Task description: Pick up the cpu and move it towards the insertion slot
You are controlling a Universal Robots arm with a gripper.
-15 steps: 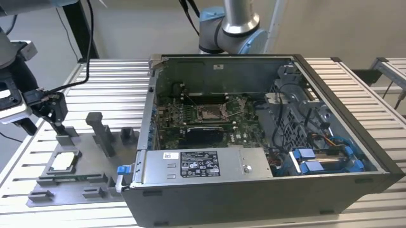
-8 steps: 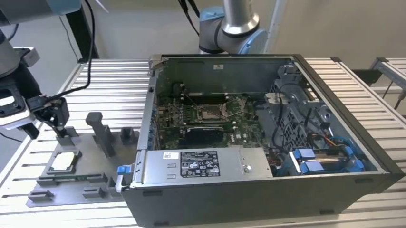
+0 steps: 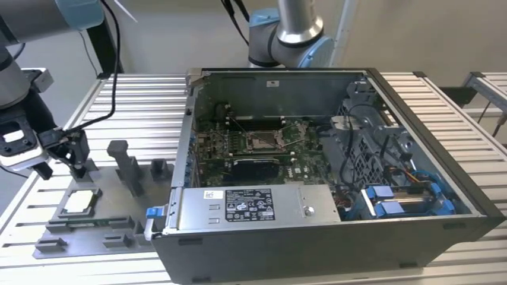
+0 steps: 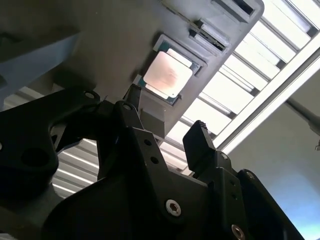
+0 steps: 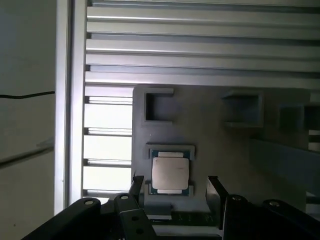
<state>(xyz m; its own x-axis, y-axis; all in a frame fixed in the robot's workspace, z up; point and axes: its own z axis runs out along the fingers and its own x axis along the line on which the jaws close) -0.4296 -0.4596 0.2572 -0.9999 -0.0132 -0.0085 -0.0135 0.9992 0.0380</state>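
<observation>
Silver on top, green at the rim: the chip (image 5: 170, 172), flat in its nest on the grey tray (image 3: 79, 240), face up, just under the gripper (image 5: 175, 192). Square, so no long side. Not picked up yet. Fingers wide apart, holding nothing. Slot (image 3: 263, 140) well away from the gripper, inside the computer case (image 3: 317, 249). Lifting and carrying left to do.

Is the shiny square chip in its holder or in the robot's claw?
In its holder. The cpu lies flat in a recess of the grey tray; the open gripper is above it, holding nothing.
</observation>
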